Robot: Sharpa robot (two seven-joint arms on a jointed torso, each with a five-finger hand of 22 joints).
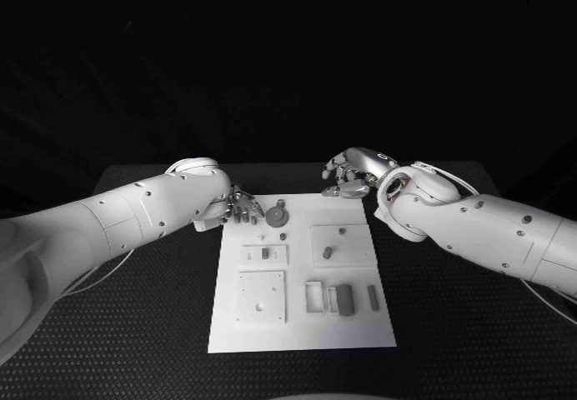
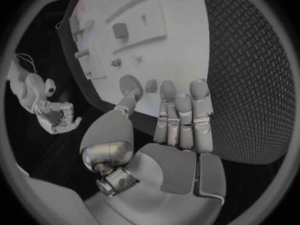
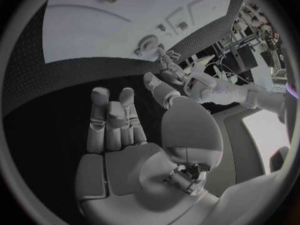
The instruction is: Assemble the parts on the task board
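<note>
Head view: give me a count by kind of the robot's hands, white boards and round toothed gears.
Silver many-fingered hands: 2, the left hand and the right hand
Flat white task board: 1
Grey round toothed gear: 1
Total: 4

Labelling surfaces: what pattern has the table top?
Black, small raised checker texture on the table; clearest in left wrist view.

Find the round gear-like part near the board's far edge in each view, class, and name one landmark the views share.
Head view: gear beside the left hand.
Left wrist view: gear just past the thumb tip.
Right wrist view: gear at the board's edge.
Shared landmark: task board.
</note>
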